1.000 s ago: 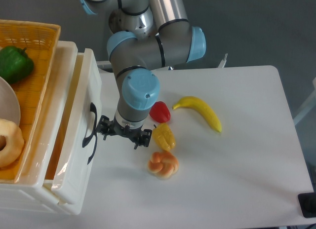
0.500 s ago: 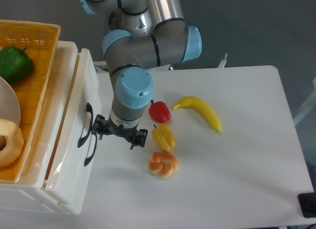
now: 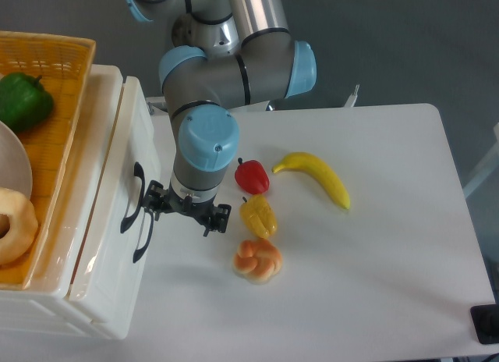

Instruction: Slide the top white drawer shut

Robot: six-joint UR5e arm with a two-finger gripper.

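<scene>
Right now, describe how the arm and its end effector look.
The arm is built of thick silver-grey metal tubes joined by round joints with light blue caps. The wrist is a grey cylinder topped by a blue disc. The end effector is small, black and skeletal, with thin linkages and dark fingers. No cables are visible.

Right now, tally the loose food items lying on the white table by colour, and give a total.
Yellow: 2, the banana and the yellow pepper
Red: 1, the red pepper
Orange-tan: 1, the bread roll
Total: 4
</scene>
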